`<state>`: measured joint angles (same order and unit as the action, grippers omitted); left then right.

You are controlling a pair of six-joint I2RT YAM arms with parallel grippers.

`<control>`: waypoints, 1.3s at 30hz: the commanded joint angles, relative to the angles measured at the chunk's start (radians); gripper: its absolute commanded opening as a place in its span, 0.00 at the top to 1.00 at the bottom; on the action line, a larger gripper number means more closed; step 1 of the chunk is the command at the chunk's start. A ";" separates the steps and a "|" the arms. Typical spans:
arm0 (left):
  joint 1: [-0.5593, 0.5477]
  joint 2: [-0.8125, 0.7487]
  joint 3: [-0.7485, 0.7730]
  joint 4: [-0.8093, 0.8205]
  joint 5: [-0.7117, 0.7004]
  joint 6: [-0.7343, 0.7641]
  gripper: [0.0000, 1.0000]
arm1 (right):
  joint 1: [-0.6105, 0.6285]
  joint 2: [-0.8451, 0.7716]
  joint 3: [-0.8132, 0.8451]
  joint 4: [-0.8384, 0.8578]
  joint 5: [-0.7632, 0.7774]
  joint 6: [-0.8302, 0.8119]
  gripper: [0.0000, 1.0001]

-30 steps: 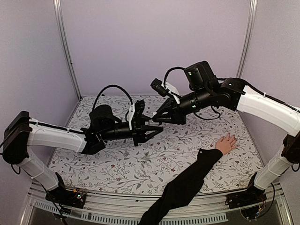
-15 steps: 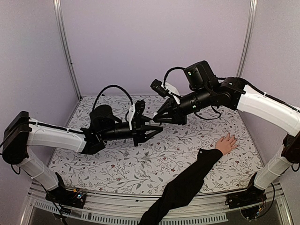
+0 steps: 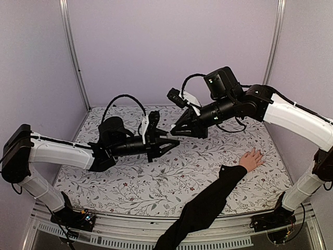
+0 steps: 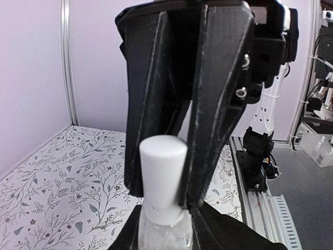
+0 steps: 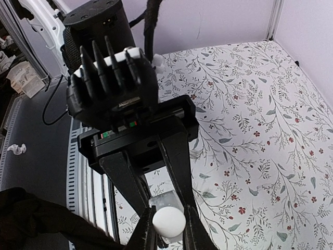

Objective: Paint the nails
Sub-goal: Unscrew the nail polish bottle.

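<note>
Tiny nails [image 3: 258, 152] are sitting on the spread fingers of a light-skinned human hand [image 3: 252, 159] in a long black sleeve [image 3: 208, 203]. It is lying flat on the right side of the white floral-print bench [image 3: 130, 182], and the nails are too small to make out any detail. Well apart from it, above the bench centre, both robot hands are meeting in the air. The left hand [image 3: 177, 141] is clamping a small pale translucent bottle [image 4: 165, 235] by its body. The right hand [image 3: 173, 130] is gripping that bottle's white cylindrical cap [image 4: 163, 169], fingers closing on it from either side.
</note>
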<state>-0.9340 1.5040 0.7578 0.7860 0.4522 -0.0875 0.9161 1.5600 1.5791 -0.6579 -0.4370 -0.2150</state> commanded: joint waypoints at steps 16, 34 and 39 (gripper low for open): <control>-0.022 -0.023 -0.044 0.194 -0.240 -0.019 1.00 | -0.018 -0.038 -0.076 0.281 0.114 0.256 0.42; -0.057 -0.004 -0.002 0.129 -0.401 0.029 1.00 | -0.017 0.004 -0.071 0.357 0.140 0.379 0.57; -0.058 -0.001 0.005 0.110 -0.406 0.032 1.00 | -0.012 0.023 -0.063 0.351 0.127 0.381 0.58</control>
<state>-0.9756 1.5036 0.7322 0.8978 0.0578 -0.0742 0.9024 1.5593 1.5017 -0.3256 -0.3191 0.1505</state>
